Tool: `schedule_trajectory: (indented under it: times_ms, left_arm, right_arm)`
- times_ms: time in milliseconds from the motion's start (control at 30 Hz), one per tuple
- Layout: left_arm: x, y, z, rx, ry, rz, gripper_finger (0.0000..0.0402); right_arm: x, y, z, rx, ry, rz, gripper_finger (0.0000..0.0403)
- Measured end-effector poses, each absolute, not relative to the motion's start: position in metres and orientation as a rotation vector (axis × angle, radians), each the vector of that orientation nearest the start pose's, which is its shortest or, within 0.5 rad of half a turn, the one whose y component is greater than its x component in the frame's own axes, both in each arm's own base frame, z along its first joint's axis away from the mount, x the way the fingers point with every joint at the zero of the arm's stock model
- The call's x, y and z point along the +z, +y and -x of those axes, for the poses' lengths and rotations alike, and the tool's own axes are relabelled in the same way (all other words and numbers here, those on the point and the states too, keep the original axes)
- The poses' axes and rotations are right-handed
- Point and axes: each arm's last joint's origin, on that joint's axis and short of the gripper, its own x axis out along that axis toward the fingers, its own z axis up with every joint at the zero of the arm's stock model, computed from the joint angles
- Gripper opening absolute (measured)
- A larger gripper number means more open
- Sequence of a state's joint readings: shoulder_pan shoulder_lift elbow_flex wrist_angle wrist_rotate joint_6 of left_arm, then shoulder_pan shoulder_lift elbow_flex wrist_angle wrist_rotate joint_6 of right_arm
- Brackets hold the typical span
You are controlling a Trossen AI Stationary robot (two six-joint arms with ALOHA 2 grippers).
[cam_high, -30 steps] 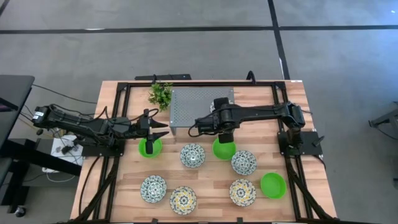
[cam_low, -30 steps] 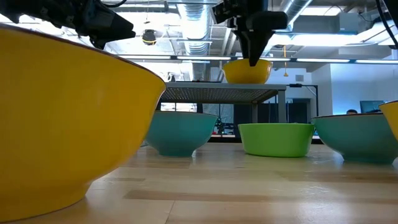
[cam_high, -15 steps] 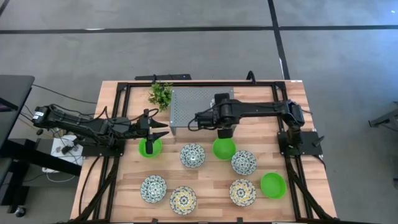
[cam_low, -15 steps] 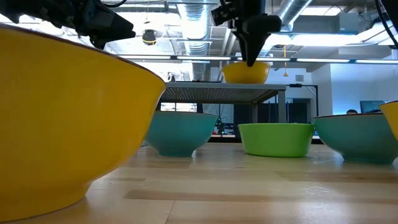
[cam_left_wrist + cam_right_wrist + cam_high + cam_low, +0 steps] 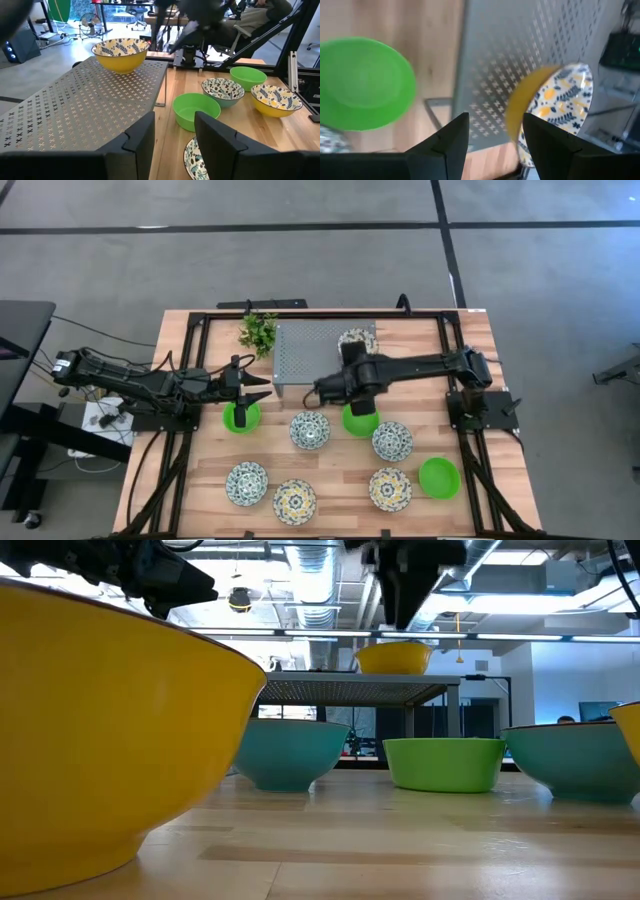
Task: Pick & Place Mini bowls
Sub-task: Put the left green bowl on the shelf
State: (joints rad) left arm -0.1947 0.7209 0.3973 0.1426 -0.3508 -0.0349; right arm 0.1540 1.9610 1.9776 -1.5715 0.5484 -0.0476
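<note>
1. Right gripper (image 5: 352, 376): I see its two dark fingers (image 5: 451, 141) spread apart with nothing between them. It hangs over the front edge of the grey metal stand (image 5: 322, 351), above the wood.

2. Just beyond its fingertips, a yellow-sided bowl (image 5: 555, 109) with a white inside and blue-and-yellow leaf print sits on the stand's top. In the high view it lies at the stand's far right corner (image 5: 357, 340), apart from the gripper. The low view shows it upright on the deck (image 5: 396, 657).

3. The stand's top is flat sheet metal punched with small cross-shaped holes, carried on thin legs.

4. Below the right gripper, on the table: a plain bright green bowl (image 5: 360, 419), smooth and round, matte.

5. To either side of that bowl stand two patterned bowls (image 5: 310, 429) and (image 5: 392, 440), teal outside, floral inside.

6. Farther toward the table's front edge I count three more patterned bowls (image 5: 247, 482), (image 5: 295, 501), (image 5: 390, 488) and a second plain green bowl (image 5: 439, 477).

7. Left gripper (image 5: 248, 390): fingers (image 5: 221, 145) parted, holding nothing. It hovers beside the stand's left end, over a third green bowl (image 5: 240, 417).

8. A leafy plant sprig (image 5: 259, 332) lies at the stand's far left corner.

9. Table (image 5: 330, 470): pale wooden planks with visible grain, framed by black rails.
</note>
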Motion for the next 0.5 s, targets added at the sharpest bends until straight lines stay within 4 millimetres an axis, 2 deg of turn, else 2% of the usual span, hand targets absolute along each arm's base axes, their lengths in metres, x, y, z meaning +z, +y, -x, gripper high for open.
schedule_trajectory:
  times_ms: [133,267,367,500]
  left_arm:
    - [0.24,-0.022,-0.165,0.159,0.172,-0.014,0.014]
    - [0.24,-0.022,-0.165,0.159,0.172,-0.014,0.014]
    - [0.24,-0.023,-0.165,0.158,0.172,-0.014,0.014]
    - [0.24,-0.023,-0.165,0.159,0.17,0.009,0.014]
  right_arm:
    - [0.331,0.073,-0.36,-0.237,1.399,0.494,0.0182]
    - [0.332,0.101,-0.357,-0.155,1.372,0.229,0.0182]
    - [0.325,0.118,-0.358,-0.134,1.371,0.092,0.0182]
    - [0.303,0.129,-0.353,-0.152,1.43,0.096,0.0181]
